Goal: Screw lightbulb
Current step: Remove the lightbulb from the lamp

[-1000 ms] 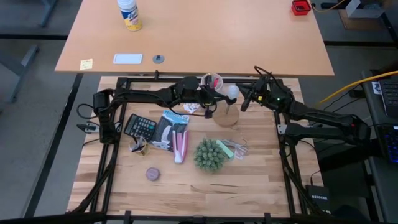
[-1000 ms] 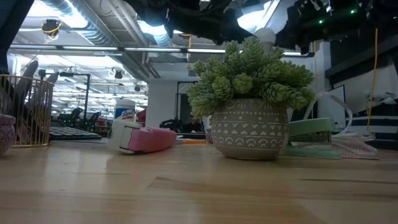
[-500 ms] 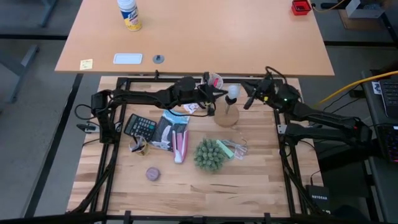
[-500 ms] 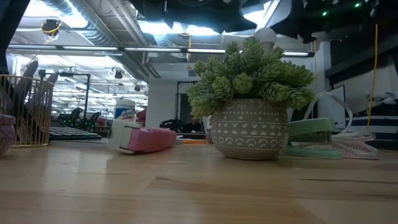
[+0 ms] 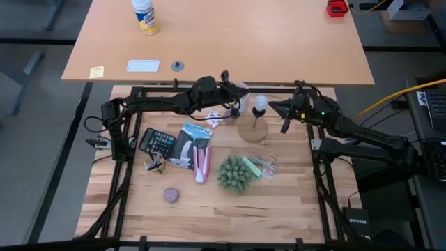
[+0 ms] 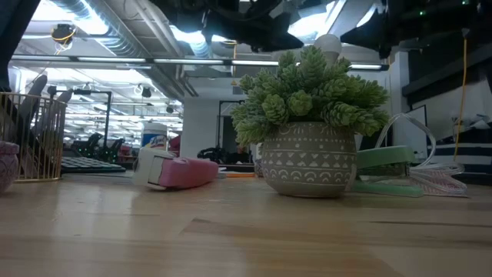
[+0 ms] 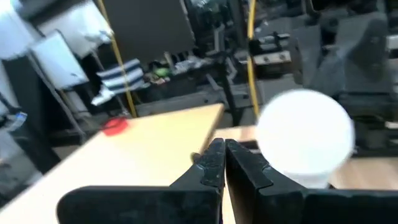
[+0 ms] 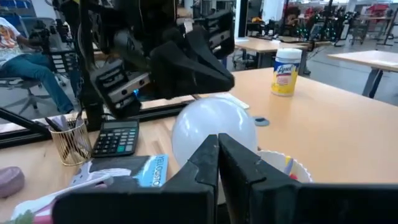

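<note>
The white frosted lightbulb (image 5: 260,103) stands upright with its base in the socket of the round wooden disc (image 5: 252,131), at the far middle of the table. Its top (image 6: 328,45) shows over the plant in the low view. My left gripper (image 5: 235,97) is shut, just left of the bulb and toward the far edge. In the left wrist view the bulb (image 7: 305,137) lies beside the shut fingers (image 7: 214,163). My right gripper (image 5: 277,109) is shut, a little to the bulb's right and pointing at it. The bulb (image 8: 211,132) sits right behind that gripper's fingertips (image 8: 217,149).
A white cup (image 5: 241,88) stands just behind the left gripper. Nearer lie a calculator (image 5: 157,141), a booklet (image 5: 187,143), a pink object (image 5: 202,164), a wire pen cup (image 5: 155,164), a potted plant (image 5: 233,174), a green item (image 5: 254,166) and a brownish puck (image 5: 171,194).
My left gripper has drawn away from the bulb toward the table's far edge, and its hand has turned somewhat. My right gripper has pulled back a little toward the right edge. The bulb has stayed upright on the disc.
</note>
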Tool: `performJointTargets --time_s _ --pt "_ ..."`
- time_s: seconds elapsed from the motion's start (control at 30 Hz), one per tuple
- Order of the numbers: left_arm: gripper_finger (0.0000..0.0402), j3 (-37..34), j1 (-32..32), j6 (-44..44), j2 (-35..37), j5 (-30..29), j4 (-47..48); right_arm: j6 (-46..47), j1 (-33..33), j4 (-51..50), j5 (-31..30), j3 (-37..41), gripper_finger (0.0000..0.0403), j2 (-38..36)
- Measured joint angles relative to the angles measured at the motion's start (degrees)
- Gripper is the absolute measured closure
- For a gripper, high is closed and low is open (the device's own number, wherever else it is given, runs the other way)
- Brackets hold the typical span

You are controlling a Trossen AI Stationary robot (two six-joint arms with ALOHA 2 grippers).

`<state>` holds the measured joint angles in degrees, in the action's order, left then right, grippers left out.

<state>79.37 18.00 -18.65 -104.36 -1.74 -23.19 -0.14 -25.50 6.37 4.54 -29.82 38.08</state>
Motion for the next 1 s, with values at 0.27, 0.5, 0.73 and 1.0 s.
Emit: performJointTargets --time_s 0.27,0.5,0.73,1.0 --pt "0.0396 0.0 -0.3 0.0 -1.3 6.7 0.4 0.0 0.0 0.1 -2.8 0.0 0.0386 2.9" --pt "0.0396 0.1 -1.3 0.2 -1.9 6.8 0.8 0.1 -0.1 1.2 -5.8 0.0 0.0386 4.8" --pt "0.0396 0.0 -3.5 -1.4 -2.2 7.8 3.6 -0.1 0.0 1.6 -8.9 0.0 0.0386 5.3" --pt "0.0396 0.0 -5.8 -4.3 -2.0 7.2 1.8 -2.9 0.0 7.4 -9.0 0.0 0.0386 7.3"
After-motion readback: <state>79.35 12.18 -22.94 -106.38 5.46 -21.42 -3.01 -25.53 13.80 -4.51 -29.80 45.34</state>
